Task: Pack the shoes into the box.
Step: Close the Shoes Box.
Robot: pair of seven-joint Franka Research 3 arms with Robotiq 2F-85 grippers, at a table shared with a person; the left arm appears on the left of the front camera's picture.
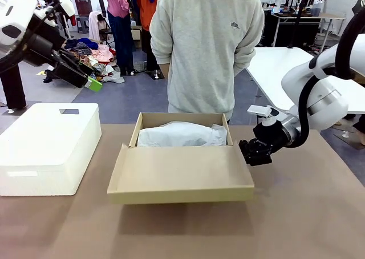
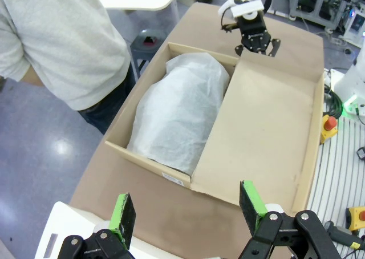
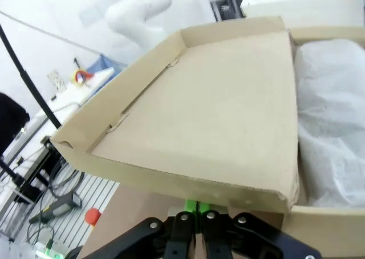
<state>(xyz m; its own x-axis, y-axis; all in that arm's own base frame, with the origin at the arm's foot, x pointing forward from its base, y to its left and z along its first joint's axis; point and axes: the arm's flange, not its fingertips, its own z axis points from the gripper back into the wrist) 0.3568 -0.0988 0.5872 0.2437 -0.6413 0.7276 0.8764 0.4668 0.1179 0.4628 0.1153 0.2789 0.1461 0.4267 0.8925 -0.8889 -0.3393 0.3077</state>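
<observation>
Brown table point(image 1: 319, 213), box point(image 1: 182, 134) at centre, lid open toward robot.
Tissue point(image 1: 182, 134) fills box. L gripper point(image 2: 185, 210) spread, raised; R gripper point(image 1: 255, 154) pressed together beside lid's corner.

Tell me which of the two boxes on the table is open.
The brown cardboard box in the middle: its lid is folded out toward the robot, white tissue paper showing inside. The white box at the left is closed.

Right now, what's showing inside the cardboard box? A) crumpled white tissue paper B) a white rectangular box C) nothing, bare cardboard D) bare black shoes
A: the box has its lid folded open toward the robot, and white tissue paper bulges across the inside; no shoe surface can be seen through it.
</observation>
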